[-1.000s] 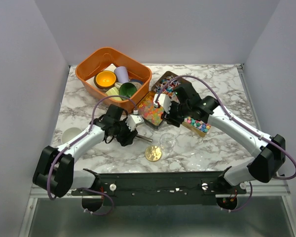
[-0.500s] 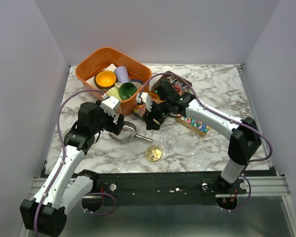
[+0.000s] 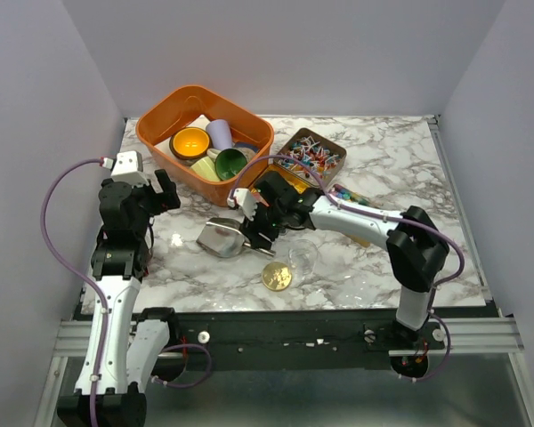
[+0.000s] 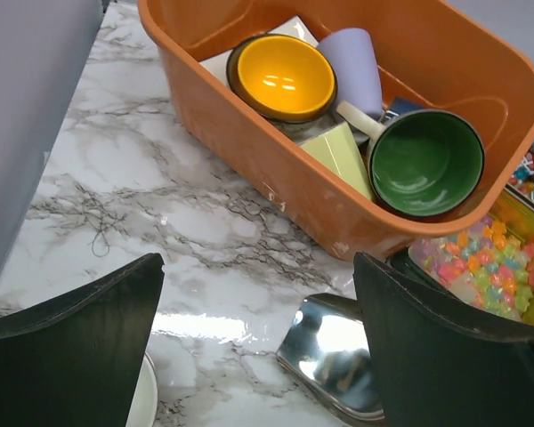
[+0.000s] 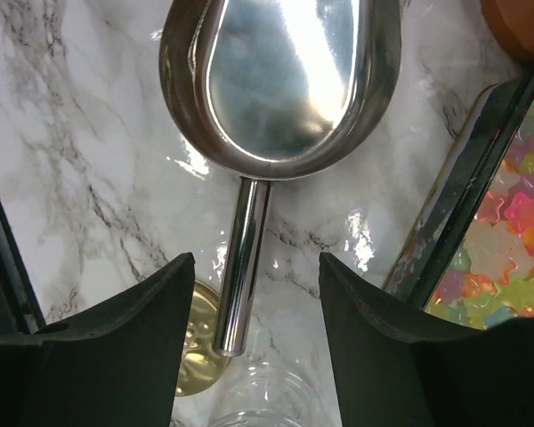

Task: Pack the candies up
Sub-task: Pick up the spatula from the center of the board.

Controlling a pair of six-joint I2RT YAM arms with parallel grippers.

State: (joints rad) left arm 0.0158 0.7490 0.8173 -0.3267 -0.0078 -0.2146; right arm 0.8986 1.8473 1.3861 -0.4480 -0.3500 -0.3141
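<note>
Nearest the bases: flat gold disc and a clear cup on the counter. The cup looks empty, though it is hard to be sure through the glare.

Metal scoop lies flat just beyond, bowl up and bare, handle end near the disc.

Right gripper is wide, fingers either side of the handle without touching it. Likely lined up to take the scoop.

Left gripper is wide and holds nothing. It is raised off to the left, apparently parked clear.

Candies sit in separate trays past the scoop. The right arm covers parts of the trays. Both wrist views cut the star-shaped pieces off at the frame edge.

Orange bin of cups and bowls is farthest.
</note>
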